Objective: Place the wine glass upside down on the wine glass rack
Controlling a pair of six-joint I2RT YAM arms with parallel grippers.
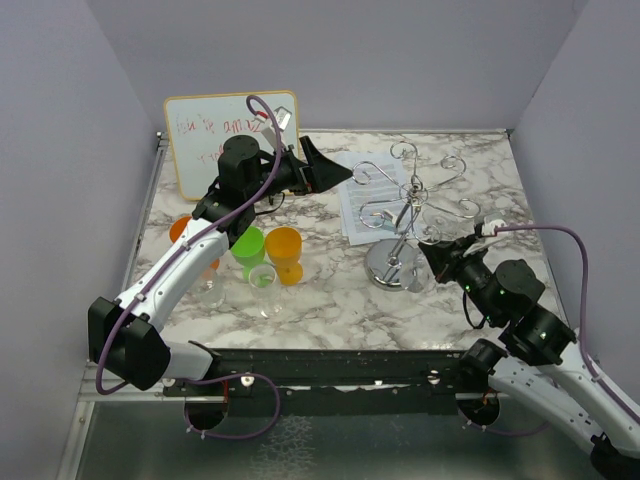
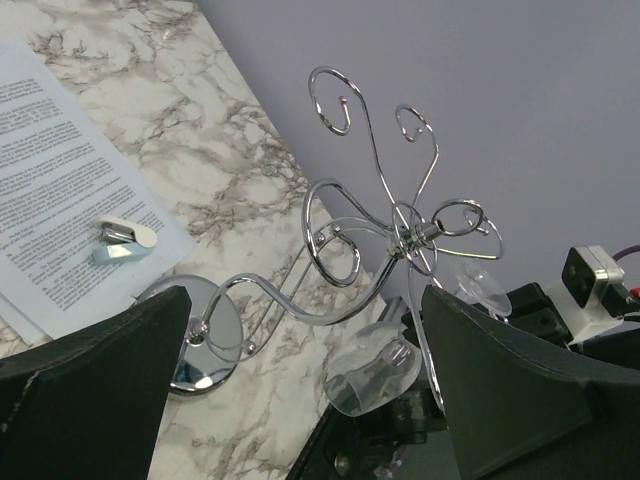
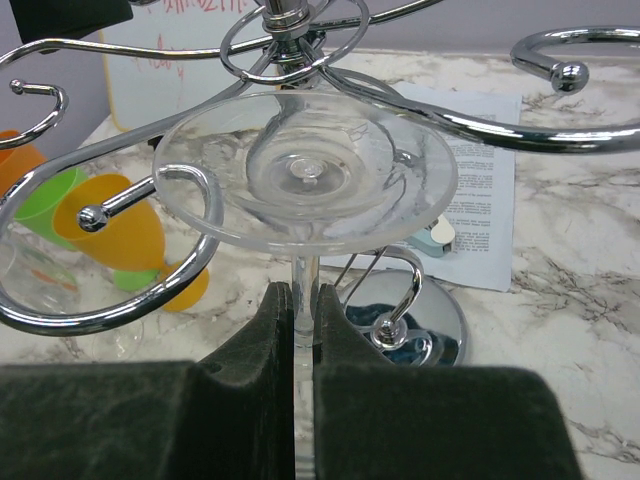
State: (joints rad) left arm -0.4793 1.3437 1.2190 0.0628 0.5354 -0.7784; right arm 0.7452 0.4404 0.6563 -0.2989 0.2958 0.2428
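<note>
Contents of the marble-patterned counter (image 1: 330,290), listed left to right as seen from the top view.

1. Orange cup (image 1: 180,228), at the left edge and partly hidden by the left arm.
2. Whiteboard (image 1: 205,140) with red writing, propped at the back left against the wall.
3. Green cup (image 1: 248,243) and a second orange cup (image 1: 284,254), side by side. Two small clear glasses (image 1: 265,279) stand just in front of them.
4. Left end effector (image 1: 322,166), fingers spread wide apart and holding nothing. It is raised above the counter and faces the rack.
5. Printed sheet of paper (image 1: 358,205), lying flat. A small white and pale blue object (image 2: 125,240) lies on it.
6. Wine glass rack (image 1: 410,200), chrome wire. It stands upright on its round mirrored base (image 1: 393,268), with the curled arms fanning out from the top of the post.
7. Wine glass (image 3: 305,170), clear and inverted with its foot uppermost. The foot sits just under the rack's hub, between two curled arms at the near right side. Whether it rests on the wire cannot be told.
8. Right end effector (image 3: 303,300), clamped on the glass stem just below the foot.
</note>
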